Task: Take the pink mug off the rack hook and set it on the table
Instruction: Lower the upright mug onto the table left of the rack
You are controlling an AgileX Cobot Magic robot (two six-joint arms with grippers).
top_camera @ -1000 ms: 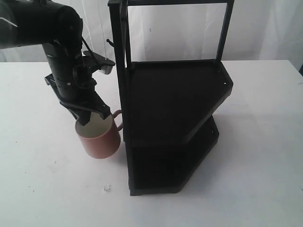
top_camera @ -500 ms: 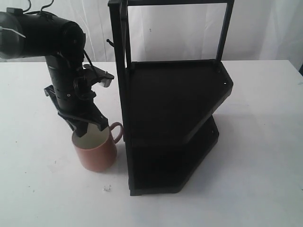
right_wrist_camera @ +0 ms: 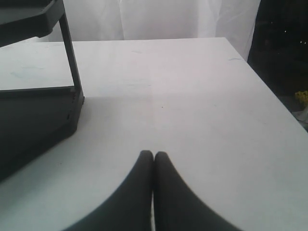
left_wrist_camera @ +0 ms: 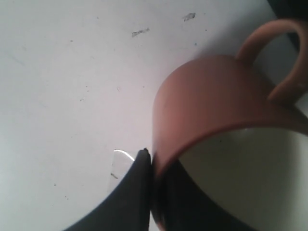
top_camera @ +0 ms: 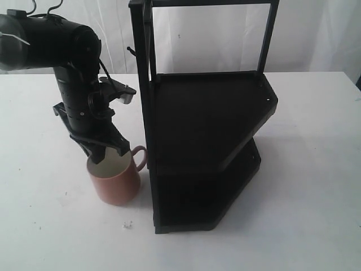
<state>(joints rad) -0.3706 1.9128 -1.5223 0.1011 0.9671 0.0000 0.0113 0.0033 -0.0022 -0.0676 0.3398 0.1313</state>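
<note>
Over the past second the pink mug (top_camera: 114,180) has dropped and slid away from the black rack (top_camera: 208,118), barely shifting in the last half-second. It stands upright in the left half of the white table (top_camera: 304,214), handle toward the rack's post, well below the rack hook (top_camera: 130,51). The left gripper (top_camera: 105,151) points straight down from a bent arm, fingers (left_wrist_camera: 137,192) pinching the mug's rim. The right gripper (right_wrist_camera: 153,156), jaws pressed together and empty, is held nearly level, well away from the rack.
</note>
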